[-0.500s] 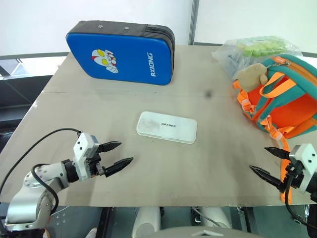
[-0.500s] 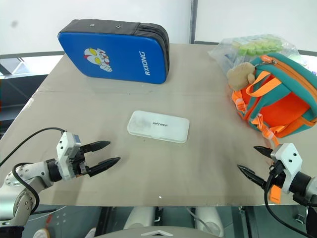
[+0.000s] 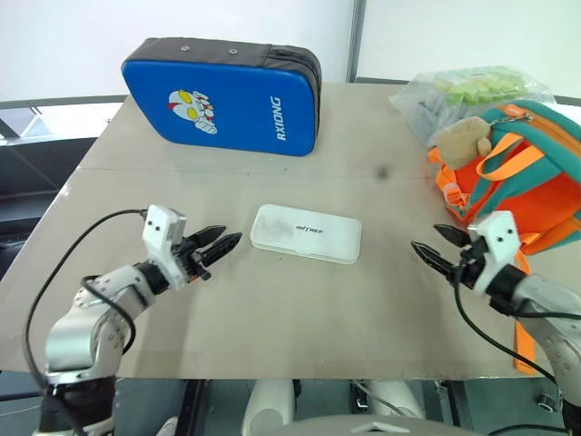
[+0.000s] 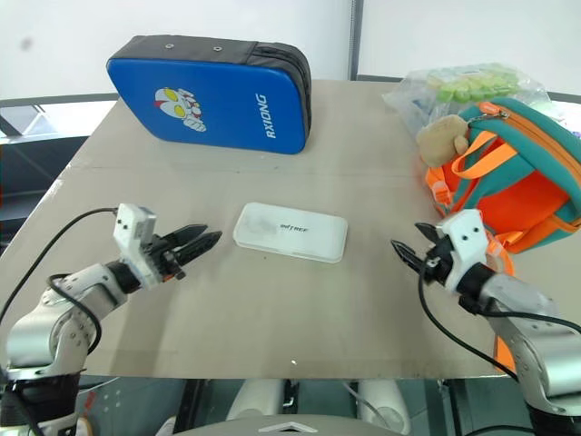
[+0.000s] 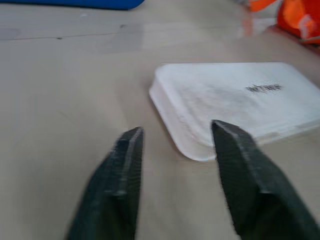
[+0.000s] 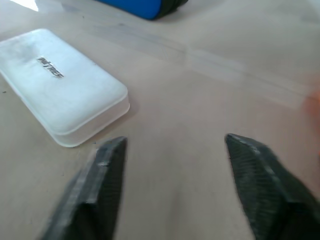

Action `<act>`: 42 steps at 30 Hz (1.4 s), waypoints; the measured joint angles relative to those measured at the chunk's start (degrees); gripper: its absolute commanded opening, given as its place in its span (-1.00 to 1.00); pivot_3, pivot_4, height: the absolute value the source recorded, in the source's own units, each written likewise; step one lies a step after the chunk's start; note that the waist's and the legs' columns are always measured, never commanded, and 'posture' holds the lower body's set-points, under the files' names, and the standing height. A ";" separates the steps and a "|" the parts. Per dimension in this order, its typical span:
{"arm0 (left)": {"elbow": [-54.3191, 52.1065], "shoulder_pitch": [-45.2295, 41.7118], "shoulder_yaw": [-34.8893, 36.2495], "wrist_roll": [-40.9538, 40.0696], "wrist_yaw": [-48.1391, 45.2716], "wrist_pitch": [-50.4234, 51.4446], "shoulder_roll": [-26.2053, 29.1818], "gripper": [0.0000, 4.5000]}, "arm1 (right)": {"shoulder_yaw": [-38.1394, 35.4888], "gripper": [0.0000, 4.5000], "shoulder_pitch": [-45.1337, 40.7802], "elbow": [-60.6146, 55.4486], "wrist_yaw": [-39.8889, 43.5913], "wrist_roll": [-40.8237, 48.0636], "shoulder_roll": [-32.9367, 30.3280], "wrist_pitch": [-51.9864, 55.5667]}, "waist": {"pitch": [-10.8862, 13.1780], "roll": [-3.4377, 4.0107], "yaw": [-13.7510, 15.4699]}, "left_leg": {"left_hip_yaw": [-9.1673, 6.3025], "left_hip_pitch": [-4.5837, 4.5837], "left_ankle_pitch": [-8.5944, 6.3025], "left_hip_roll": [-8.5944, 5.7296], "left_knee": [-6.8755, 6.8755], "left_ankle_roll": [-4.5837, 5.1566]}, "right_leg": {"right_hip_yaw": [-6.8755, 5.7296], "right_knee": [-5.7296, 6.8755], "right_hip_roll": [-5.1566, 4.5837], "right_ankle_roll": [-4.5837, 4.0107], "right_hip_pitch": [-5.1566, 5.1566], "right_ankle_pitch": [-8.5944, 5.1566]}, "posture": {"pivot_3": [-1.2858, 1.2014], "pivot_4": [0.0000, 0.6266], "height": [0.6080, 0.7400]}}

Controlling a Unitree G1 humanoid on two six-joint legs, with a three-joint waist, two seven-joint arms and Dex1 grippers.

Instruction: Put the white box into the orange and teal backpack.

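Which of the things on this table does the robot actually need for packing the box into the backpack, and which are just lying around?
Needed for the job:
white box, flat mid-table
orange and teal backpack, at the right edge
left gripper and right gripper, both open, either side of the box

Just lying about:
blue padded case
clear bag of green items, behind the backpack

"RXIONG" on blue case (image 3: 221, 97); white box (image 3: 306, 232) lettering looks like "UNITREE".
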 measured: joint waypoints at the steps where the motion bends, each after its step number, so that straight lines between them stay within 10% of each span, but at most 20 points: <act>1: 0.20 -1.09 -0.41 0.45 1.71 0.81 -0.50 -0.88 | 1.28 -0.65 -1.19 0.68 -0.85 -0.92 0.57 0.38 | 0.00 0.00 -0.01 | -0.01 -0.02 0.00 -0.01 0.00 0.00 | -0.01 0.00 0.00 0.03 -0.01 0.02 | 0.03 -0.52 1.00; 3: 1.88 -4.56 -2.80 3.88 7.82 2.98 -2.04 -1.00 | 6.67 -0.99 -5.76 4.07 -3.93 -5.01 2.29 2.16 | 0.00 0.00 -0.10 | 0.02 0.00 0.00 -0.03 0.00 0.00 | 0.00 0.02 0.02 0.06 0.00 0.03 | 0.03 -0.52 1.00; 13: -0.57 -4.61 -12.17 12.42 15.31 4.52 -5.52 -1.00 | 22.09 -0.99 -17.80 15.19 -0.14 -10.61 5.18 7.63 | -0.04 0.02 -0.31 | -0.01 0.01 0.00 -0.02 -0.04 -0.01 | 0.00 0.04 -0.01 0.05 -0.01 0.05 | 0.03 -0.52 1.00; 23: -14.47 7.09 -10.48 10.30 14.49 8.60 -5.21 -1.00 | 19.77 -0.99 -15.03 14.76 6.19 -10.39 0.77 4.76 | -0.11 0.10 0.05 | -0.18 0.04 0.00 0.02 -0.04 0.00 | -0.03 0.05 -0.09 -0.03 0.03 -0.01 | 0.03 -0.52 1.00; 34: -0.38 4.30 5.08 -1.26 2.44 18.26 9.47 0.93 | 17.72 -1.00 -14.02 18.27 8.66 -12.43 -3.53 -1.10 | -0.19 0.18 -0.54 | -0.08 0.46 0.00 0.08 -0.13 0.00 | 0.05 0.17 0.14 -0.16 0.13 -0.18 | 0.03 -0.52 1.00; 42: 13.05 -7.84 7.12 -20.02 -9.52 53.24 20.80 0.98 | 17.65 -1.00 -14.68 19.31 11.58 -12.71 -3.31 -3.11 | -0.14 0.09 -0.63 | -0.08 0.27 0.00 0.04 -0.14 -0.01 | 0.06 0.10 0.02 -0.05 0.01 -0.07 | 0.03 -0.52 1.00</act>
